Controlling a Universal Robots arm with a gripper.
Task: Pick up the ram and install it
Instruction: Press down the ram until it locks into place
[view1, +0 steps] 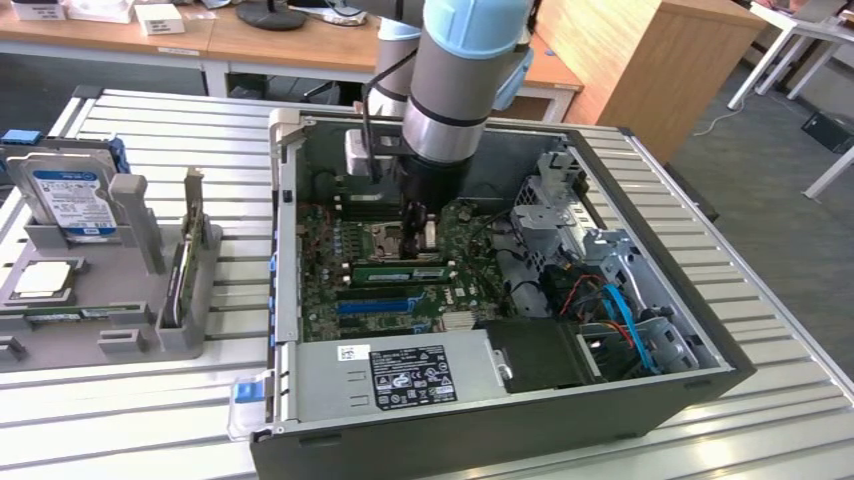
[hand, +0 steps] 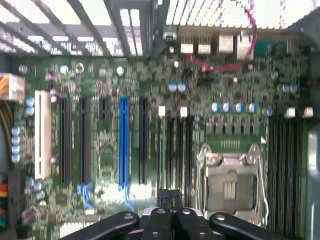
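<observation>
We log the hand (hand: 170, 197) with its fingers together and nothing between them, hanging low inside the open computer case (view1: 400, 440), just above the motherboard (hand: 100, 90).

From the wrist view, the fingertips sit just beside the CPU socket (hand: 232, 182), between it and the blue expansion slot (hand: 123, 142). A group of black memory slots (hand: 177, 150) runs in that same gap, directly ahead of the fingertips.

In the exterior view, a ram stick (view1: 400, 270) lies across the board just beside the CPU socket, on the side toward the power supply (view1: 400, 375). We judge it seated in a slot, though we cannot tell whether its end latches have closed.

Well apart from the CPU socket, outside the case toward the exterior view's left, a grey parts fixture (view1: 107, 330) on the slatted worktop (view1: 787, 300) holds a hard drive (view1: 74, 205) and an upright card with a bracket (view1: 187, 260).

Risks, as we judge them:
- The stick may be only half seated; a tilted module would lift at one end.
- The closed fingers are near the socket; a sideways drift could strike its lever or exposed contacts.
- Loose cables (view1: 601, 300) crowd the drive bay side and could snag the arm (view1: 447, 90).
</observation>
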